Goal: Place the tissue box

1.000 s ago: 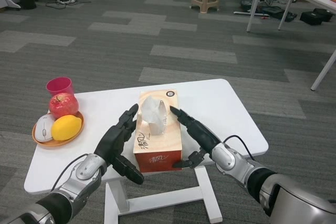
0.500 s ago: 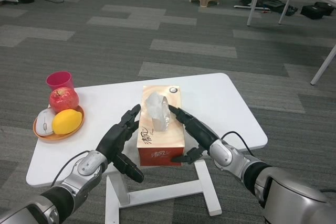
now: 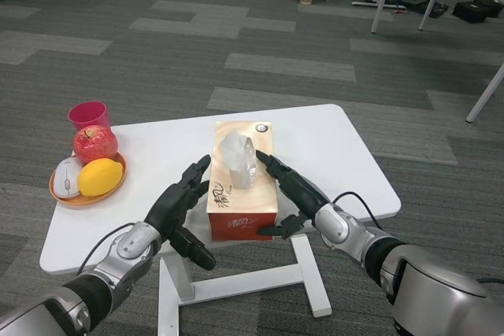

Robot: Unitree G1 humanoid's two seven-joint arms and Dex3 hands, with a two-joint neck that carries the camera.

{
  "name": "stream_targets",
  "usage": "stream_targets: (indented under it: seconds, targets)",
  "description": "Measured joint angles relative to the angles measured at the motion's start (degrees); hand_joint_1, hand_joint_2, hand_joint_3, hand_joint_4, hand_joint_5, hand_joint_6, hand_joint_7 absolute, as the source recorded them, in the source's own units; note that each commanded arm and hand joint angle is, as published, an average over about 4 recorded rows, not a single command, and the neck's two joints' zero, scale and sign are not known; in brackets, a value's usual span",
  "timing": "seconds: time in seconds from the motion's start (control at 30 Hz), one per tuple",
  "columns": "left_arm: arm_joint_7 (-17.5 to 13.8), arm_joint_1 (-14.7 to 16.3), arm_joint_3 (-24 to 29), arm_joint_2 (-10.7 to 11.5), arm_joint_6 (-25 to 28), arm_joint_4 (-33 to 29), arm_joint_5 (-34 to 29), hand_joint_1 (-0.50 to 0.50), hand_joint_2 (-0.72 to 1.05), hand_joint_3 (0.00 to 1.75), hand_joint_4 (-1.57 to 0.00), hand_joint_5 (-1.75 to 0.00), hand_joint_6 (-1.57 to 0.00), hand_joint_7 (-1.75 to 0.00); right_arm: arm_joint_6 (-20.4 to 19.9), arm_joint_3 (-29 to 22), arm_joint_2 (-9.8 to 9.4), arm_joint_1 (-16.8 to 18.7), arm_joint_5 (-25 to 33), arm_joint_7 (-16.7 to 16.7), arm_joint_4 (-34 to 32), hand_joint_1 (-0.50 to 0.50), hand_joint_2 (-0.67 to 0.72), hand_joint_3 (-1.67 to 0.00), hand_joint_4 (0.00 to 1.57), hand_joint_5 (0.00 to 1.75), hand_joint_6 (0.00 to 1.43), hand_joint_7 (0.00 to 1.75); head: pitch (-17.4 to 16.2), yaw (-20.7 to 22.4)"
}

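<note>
Since the earlier frame, only the camera has dipped; tissue box (image 3: 242, 182) remains clamped between left hand (image 3: 179, 205) and right hand (image 3: 293, 193), both pressing its sides. It rests on white table (image 3: 331, 155); release appears pending.

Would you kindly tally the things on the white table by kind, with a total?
Orange cardboard tissue box: 1
Pink plastic cup: 1
Orange round plate: 1
Red apple: 1
Yellow lemon: 1
White computer mouse: 1
Total: 6
</note>
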Motion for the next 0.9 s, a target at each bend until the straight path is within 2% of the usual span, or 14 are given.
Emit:
stream_targets:
  seconds: [0.13,0.33,0.63,0.73,0.9]
  targets:
    - [0.0,0.0,0.5,0.0,0.0,0.0,-0.1,0.5,-0.37,0.0,0.0,-0.54,0.0,0.0,0.0,-0.9,-0.07,0.3,0.0,0.1,-0.4,-0.46,-0.54,-0.65,0.0,0.0,0.0,0.14,0.1,0.1]
    - [-0.1,0.2,2.3,-0.1,0.0,0.0,-0.1,0.5,-0.37,0.0,0.0,-0.62,0.0,0.0,0.2,-3.0,-0.72,1.6,0.0,0.7,-2.3,-0.46,-0.54,-0.71,0.0,0.0,0.0,0.12,0.3,0.2]
    - [-0.1,1.2,5.7,-0.2,-0.3,0.0,-0.3,0.5,-0.37,0.0,0.0,-0.62,0.0,0.0,0.4,-6.0,-2.19,4.2,-0.2,1.6,-6.1,-0.46,-0.54,-0.71,0.0,0.0,0.0,0.07,0.7,0.5]
    - [-0.4,1.7,6.6,-0.2,-0.6,0.0,-0.3,0.5,-0.44,0.0,0.0,-0.62,0.0,0.0,0.6,-8.1,-2.72,5.6,-0.9,2.0,-8.3,-0.46,-0.54,-0.71,0.0,0.0,0.0,0.09,0.7,0.4]
    - [-0.9,2.4,7.5,-0.2,-0.9,0.0,-0.4,0.5,-0.41,0.0,0.0,-0.62,0.0,0.0,0.8,-13.6,-3.72,8.6,-3.7,2.3,-12.4,-0.46,-0.54,-0.79,0.0,0.0,0.0,0.09,0.9,0.6]
